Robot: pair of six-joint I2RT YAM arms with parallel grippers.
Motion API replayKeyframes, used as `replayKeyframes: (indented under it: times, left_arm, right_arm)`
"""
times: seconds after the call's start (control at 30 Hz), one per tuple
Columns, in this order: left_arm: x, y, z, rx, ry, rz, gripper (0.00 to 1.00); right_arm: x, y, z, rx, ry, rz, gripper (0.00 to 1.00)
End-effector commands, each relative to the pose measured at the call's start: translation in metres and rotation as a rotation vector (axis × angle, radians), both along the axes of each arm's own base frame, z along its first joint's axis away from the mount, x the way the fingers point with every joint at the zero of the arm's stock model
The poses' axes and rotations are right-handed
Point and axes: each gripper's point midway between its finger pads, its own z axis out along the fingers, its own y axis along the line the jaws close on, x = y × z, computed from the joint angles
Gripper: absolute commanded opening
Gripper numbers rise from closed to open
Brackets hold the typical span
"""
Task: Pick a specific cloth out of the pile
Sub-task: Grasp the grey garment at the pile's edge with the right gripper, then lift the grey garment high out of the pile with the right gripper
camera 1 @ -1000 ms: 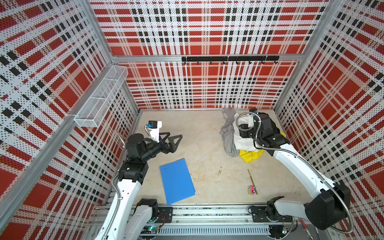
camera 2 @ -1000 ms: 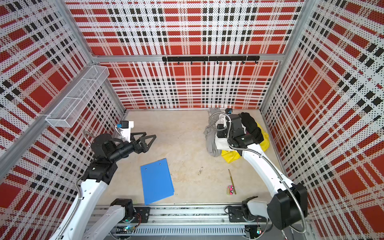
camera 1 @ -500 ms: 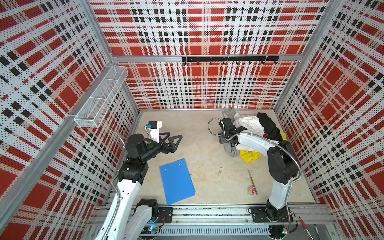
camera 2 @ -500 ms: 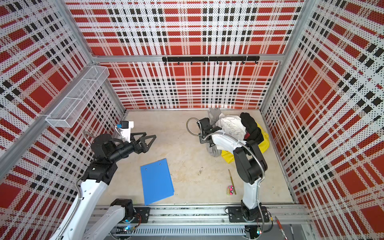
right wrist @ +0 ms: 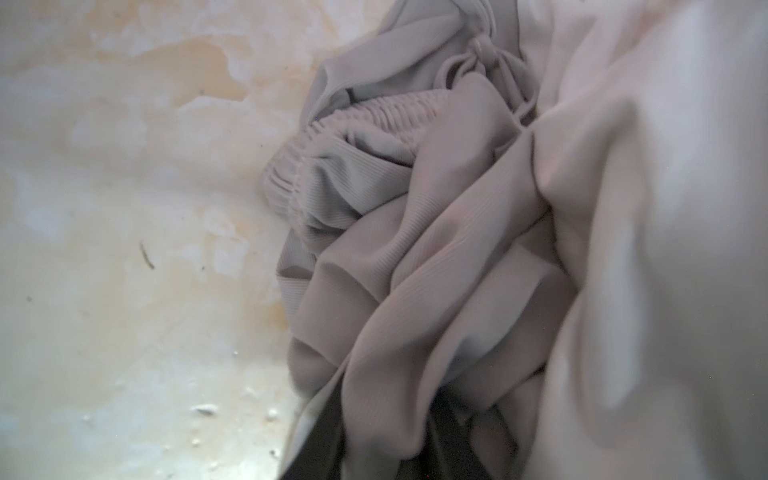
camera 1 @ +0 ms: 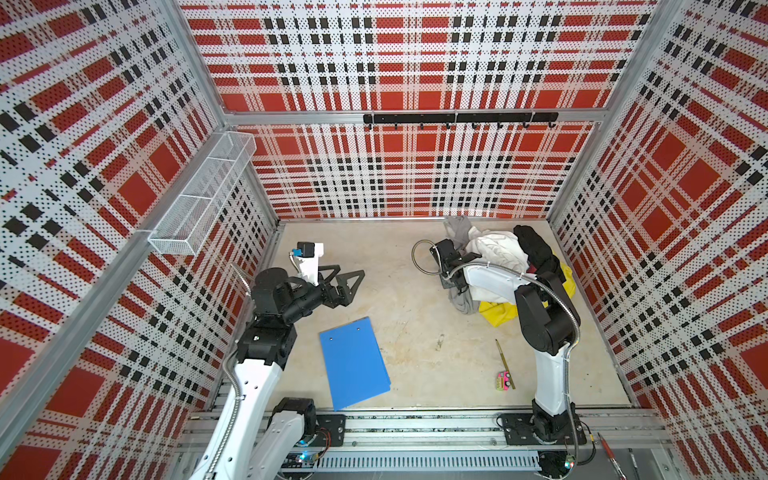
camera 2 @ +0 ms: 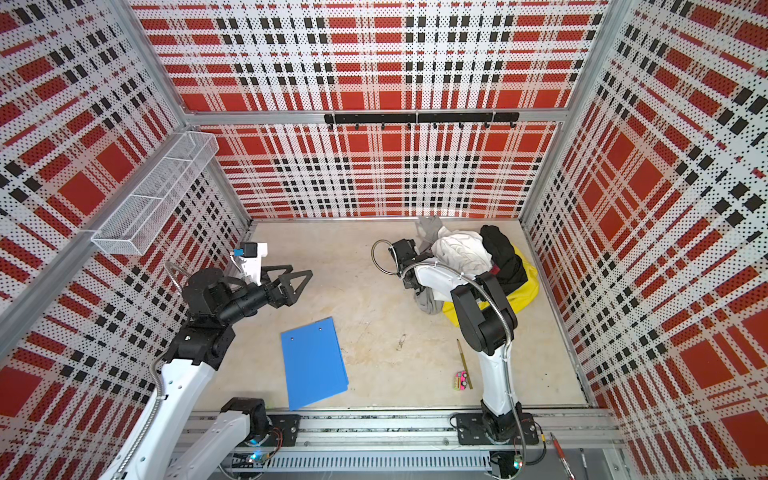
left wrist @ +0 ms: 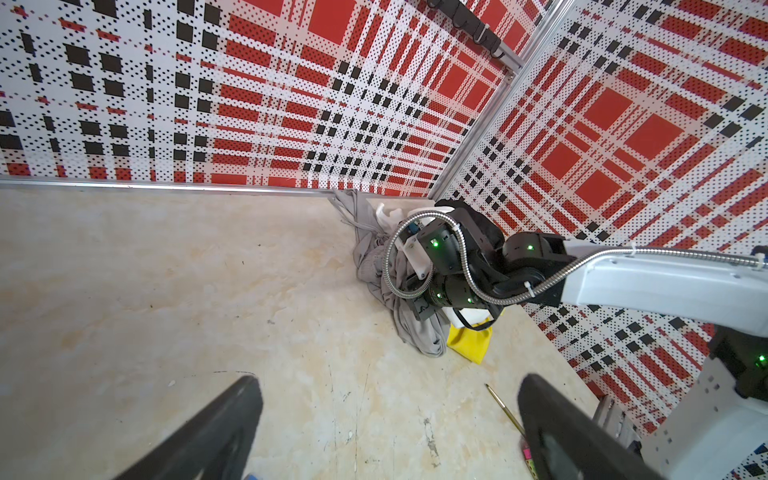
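- The right claw [camera 1: 457, 286] has swung off the top of the pile [camera 1: 500, 249] and now sits low at its left edge.
- In the wrist view its fingers pinch bunched grey folds, so I read it as closed on the cloth [right wrist: 415, 249].
- The cloth lies along the pile's left side, touching the white piece [camera 1: 494, 245].
- The left claw [camera 1: 347, 275] hangs wide open, well apart.
- The grasp looks made, and I judge the pull-out comes next.
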Motion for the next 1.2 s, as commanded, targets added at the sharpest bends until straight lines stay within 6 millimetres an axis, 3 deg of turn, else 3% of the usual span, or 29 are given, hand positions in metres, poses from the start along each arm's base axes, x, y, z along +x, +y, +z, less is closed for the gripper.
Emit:
replayKeyframes:
  times: [0.0,0.07,0.13,0.43,0.63,0.8,1.07,1.17]
  left_arm:
    - [-0.001,-0.002,0.004,-0.008,-0.026,-0.009,0.99]
    - [-0.001,-0.002,0.005,-0.008,-0.028,-0.009,0.99]
    - [-0.002,-0.002,0.005,-0.008,-0.028,-0.008,0.99]
    - [-0.003,-0.003,0.006,-0.011,-0.032,-0.02,0.99]
    - [-0.005,-0.004,0.008,-0.013,-0.038,-0.026,0.99]
    - [-0.006,-0.006,0.008,-0.015,-0.038,-0.032,0.99]
    - [-0.007,-0.007,0.011,-0.026,-0.045,-0.036,0.99]
    - [-0.009,-0.009,0.013,-0.027,-0.06,-0.045,0.99]
  right_arm:
    - [0.016,0.022,0.022,0.088,-0.075,0.062,0.12]
    - [0.016,0.036,0.042,0.182,-0.117,0.104,0.05]
    - [0.016,0.047,0.069,0.271,-0.174,0.143,0.05]
    - [-0.004,0.056,0.23,0.623,-0.466,0.271,0.03]
    - [-0.023,0.038,0.327,0.901,-0.641,0.377,0.02]
    - [-0.041,0.017,0.383,1.156,-0.759,0.466,0.0]
    - [-0.082,-0.01,0.494,1.553,-0.984,0.711,0.0]
    - [-0.094,-0.02,0.527,1.645,-1.059,0.795,0.0]
